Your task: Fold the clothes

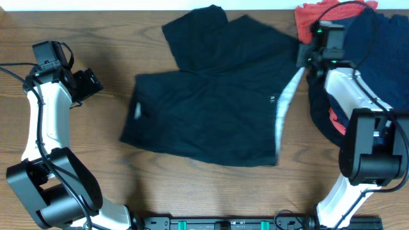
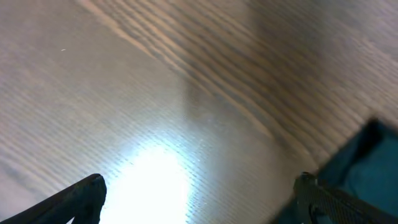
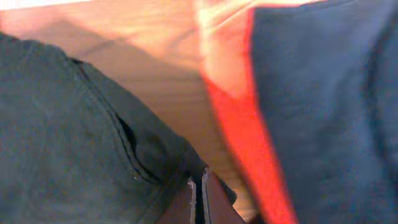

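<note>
The black shorts (image 1: 211,96) lie spread in the middle of the table, with a strip of pale mesh lining (image 1: 284,108) showing along their right edge and a tiny white mark (image 1: 138,112) at the left. My right gripper (image 1: 305,56) is shut on the shorts' upper right edge; in the right wrist view the fingers (image 3: 200,199) pinch the black fabric (image 3: 68,143). My left gripper (image 1: 89,83) is open and empty, left of the shorts. In the left wrist view its fingers (image 2: 199,196) hang over bare wood, with the shorts' edge (image 2: 367,162) at the right.
A pile of navy (image 1: 377,57), coral-red (image 1: 316,13) and black garments lies at the far right, under the right arm. In the right wrist view the navy (image 3: 323,93) and red (image 3: 249,137) cloth lies just right of the fingers.
</note>
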